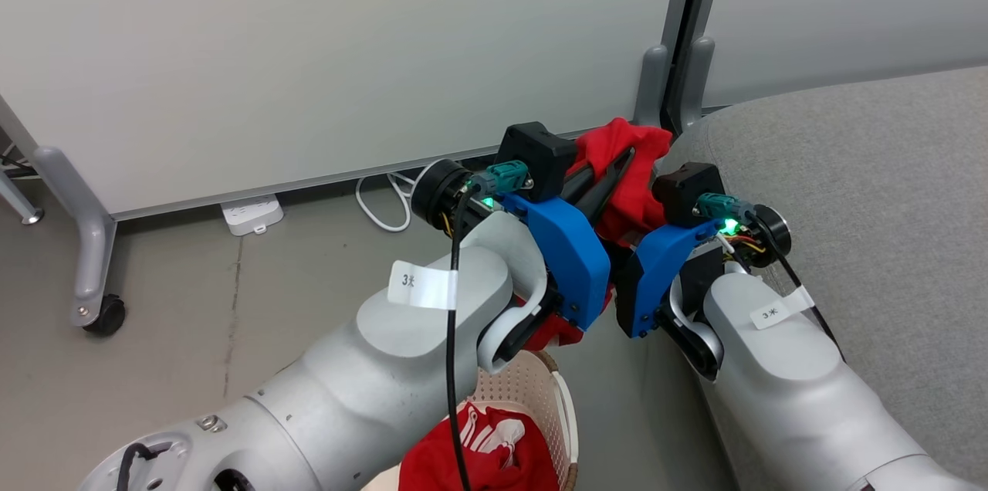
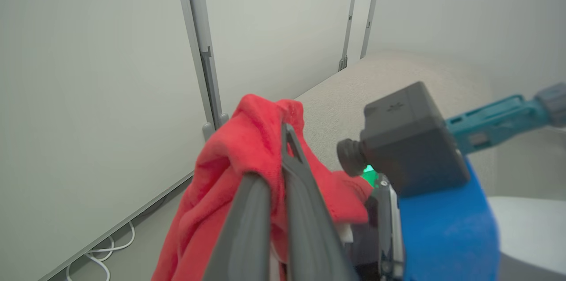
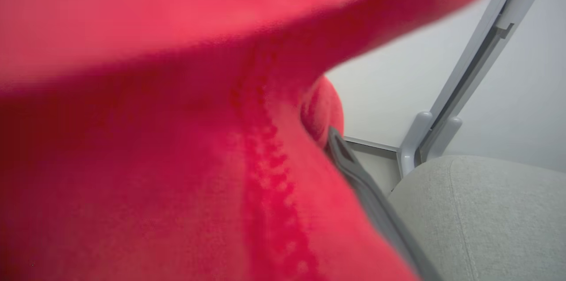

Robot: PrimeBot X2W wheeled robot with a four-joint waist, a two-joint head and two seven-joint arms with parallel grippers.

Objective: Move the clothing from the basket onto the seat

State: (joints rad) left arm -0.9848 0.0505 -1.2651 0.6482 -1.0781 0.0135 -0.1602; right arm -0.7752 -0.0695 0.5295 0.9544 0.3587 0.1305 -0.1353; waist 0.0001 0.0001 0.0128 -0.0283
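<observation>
One red garment [image 1: 629, 167] hangs bunched in the air between my two grippers, beside the corner of the grey seat [image 1: 849, 190]. My left gripper [image 1: 621, 159] is shut on it; in the left wrist view its fingers [image 2: 300, 192] pinch the red cloth [image 2: 230, 153] near its top. The cloth [image 3: 177, 139] lies draped over my right gripper [image 3: 309, 135], pressed against its one visible finger [image 3: 358, 175], with the seat [image 3: 477, 210] just beyond. A second red garment with white trim [image 1: 478, 452] lies in the cream basket [image 1: 567, 398] under my left forearm.
White partition panels stand behind, with a grey post and feet [image 1: 671, 74] at the seat's corner. To the left, a wheeled panel leg [image 1: 104, 313] rests on the grey floor. A power strip [image 1: 251, 213] and white cable [image 1: 386, 205] lie along the wall.
</observation>
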